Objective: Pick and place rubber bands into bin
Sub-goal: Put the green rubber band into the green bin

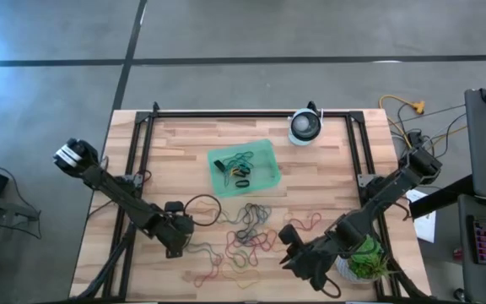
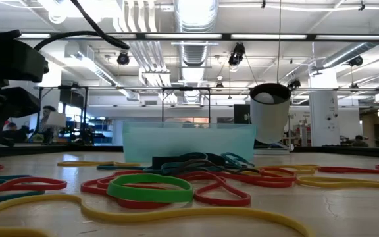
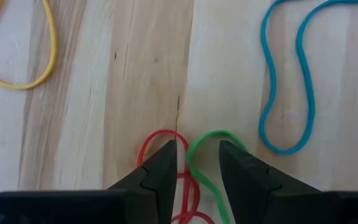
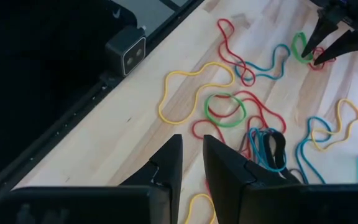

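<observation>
Right tool (image 4: 191, 158) hangs above the near right part of the tabletop (image 1: 184, 135); its two dark fingers stand a narrow gap apart with nothing between them, released, touching no band.

Left tool (image 3: 194, 165) is low at the near left part of the tabletop, tips down on the wood. Its fingers are parted a little, and a green rubber band (image 3: 199, 163) runs up between them; a red rubber band (image 3: 146, 144) loops around the tip of one finger. Whether the fingers actually pinch the green loop, I cannot tell. From the right wrist camera this tool shows as a dark pair of points set on a green and red loop.

Loose rubber bands (image 1: 251, 232) in red, yellow, blue and green lie scattered across the near middle of the tabletop, between the two arms.

Farther off, in the middle of the tabletop, sits the bin (image 1: 218, 160), translucent green, with several bands already inside it.

No readable writing anywhere.
</observation>
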Robot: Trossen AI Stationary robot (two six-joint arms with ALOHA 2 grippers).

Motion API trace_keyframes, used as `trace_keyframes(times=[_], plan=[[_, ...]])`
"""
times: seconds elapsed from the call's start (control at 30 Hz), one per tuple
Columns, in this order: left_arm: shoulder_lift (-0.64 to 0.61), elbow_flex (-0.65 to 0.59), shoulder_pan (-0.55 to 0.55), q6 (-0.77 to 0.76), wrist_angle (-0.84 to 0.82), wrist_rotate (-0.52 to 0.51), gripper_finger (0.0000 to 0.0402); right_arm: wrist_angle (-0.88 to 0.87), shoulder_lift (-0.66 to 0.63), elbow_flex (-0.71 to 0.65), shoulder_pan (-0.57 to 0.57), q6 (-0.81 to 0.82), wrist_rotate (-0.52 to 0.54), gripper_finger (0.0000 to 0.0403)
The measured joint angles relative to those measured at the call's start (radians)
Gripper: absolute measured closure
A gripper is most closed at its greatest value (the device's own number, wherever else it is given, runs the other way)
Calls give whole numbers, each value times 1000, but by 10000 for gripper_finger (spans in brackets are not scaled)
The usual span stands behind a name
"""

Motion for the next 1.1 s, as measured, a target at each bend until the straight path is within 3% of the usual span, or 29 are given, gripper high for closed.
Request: trace_keyframes(times=[0.43, 0.77, 1.1], plan=[[18, 2, 1, 8, 4, 8, 300, 15, 0, -14, 0, 0, 0, 344], [18, 6, 0, 20, 5, 24, 396, 15, 0, -14, 0, 0, 13, 344], [1, 56, 0, 40, -76, 31, 394, 15, 0, -25, 0, 0, 26, 344]])
